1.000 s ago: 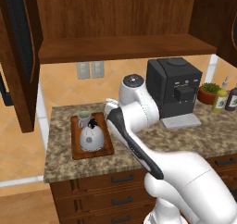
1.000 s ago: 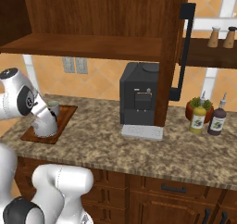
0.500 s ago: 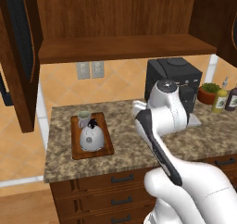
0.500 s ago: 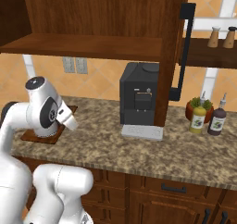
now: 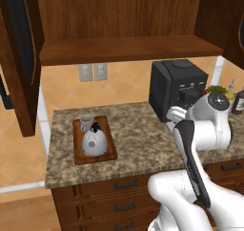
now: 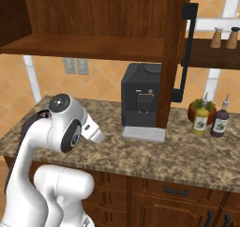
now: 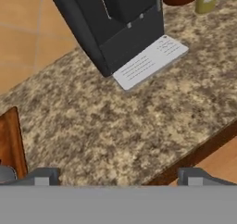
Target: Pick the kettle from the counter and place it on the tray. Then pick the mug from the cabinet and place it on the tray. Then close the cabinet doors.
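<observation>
**Both items on tray; closing the doors comes next**

While the cabinet doors (image 5: 21,58) are standing open, the arm is swinging over the surface (image 5: 138,144) by the coffee machine (image 5: 174,89). The claw (image 7: 118,177) is spread wide, holding nothing. Best approach: press the left door's outer face, sweeping well above the tray (image 5: 110,141), kettle (image 5: 94,140) and mug (image 5: 86,122).
</observation>
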